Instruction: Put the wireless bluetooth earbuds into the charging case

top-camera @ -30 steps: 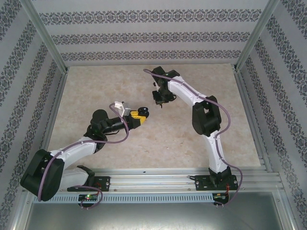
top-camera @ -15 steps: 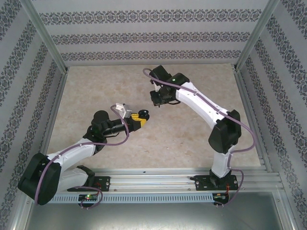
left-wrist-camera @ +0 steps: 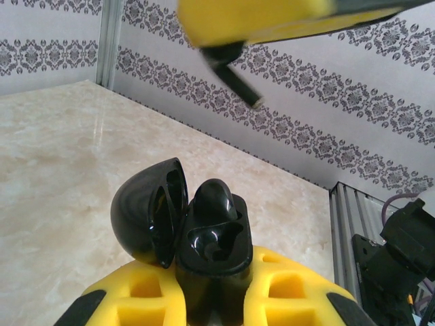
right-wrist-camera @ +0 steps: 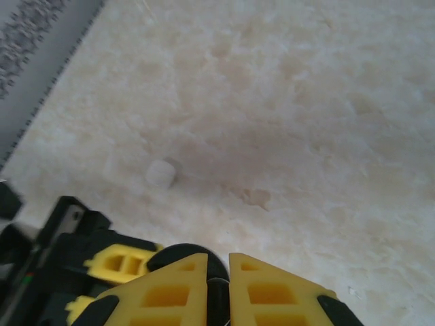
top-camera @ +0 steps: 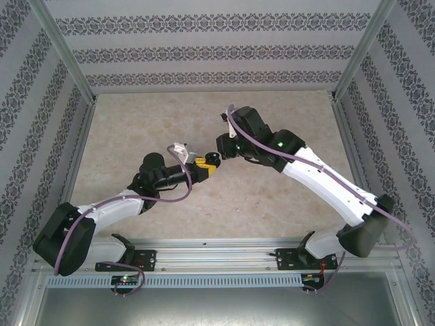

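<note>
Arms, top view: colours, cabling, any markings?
Same build: left arm and right arm have white link shells, black joints and bases, a purple cable looping along each. The left gripper and right gripper have black bodies, yellow fingers with rectangular cut-outs. Small green light on the right arm. No readable markings.

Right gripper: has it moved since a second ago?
Yes. The right gripper has risen well above the table top.

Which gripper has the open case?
The left gripper: it's shut on the black charging case, lid flipped open. The right gripper pinches a black earbud instead.
</note>
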{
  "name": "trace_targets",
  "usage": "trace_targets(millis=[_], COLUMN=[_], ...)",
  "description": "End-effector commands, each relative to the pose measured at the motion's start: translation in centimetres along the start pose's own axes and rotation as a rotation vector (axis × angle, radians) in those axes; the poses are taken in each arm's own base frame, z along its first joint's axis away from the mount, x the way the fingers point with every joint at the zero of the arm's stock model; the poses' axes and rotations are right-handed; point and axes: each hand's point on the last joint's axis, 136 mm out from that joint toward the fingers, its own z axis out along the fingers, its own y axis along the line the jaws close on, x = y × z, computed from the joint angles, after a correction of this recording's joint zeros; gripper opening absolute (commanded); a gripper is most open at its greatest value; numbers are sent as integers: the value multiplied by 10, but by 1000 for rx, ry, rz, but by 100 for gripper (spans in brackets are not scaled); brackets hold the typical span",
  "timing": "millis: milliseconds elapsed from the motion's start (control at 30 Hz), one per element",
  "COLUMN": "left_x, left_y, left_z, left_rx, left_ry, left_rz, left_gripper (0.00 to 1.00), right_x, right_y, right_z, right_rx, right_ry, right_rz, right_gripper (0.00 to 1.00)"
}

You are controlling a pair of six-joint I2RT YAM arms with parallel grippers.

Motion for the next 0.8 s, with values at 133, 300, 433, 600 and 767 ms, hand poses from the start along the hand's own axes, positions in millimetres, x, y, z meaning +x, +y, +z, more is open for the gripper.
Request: trace_targets(millis=[133,300,433,600,767], left_x=[-39,-53,-57,-62,-62], left_y=[-16,-24,-25,-33,-39], left_z=[7,4,1,-5,-12], left_rx=[46,75,68,73,80], left_ry=[-113,-168,-173,-186,-193], left_rz=[76,78,85,103,97], left_gripper=[0,0,0,0,0], right_x=[-16,-11,-11,-6,-5], right_y=[33,48,53,56,57], right_z=[-38,-40,-40,-33,-31], right_rx=[-159,-259,-298,-307,-317], right_ry=[-217,-264,-288,-287,-302], right_rz=[9,5,13,-34,-62], right_gripper=[13,13,13,13,13])
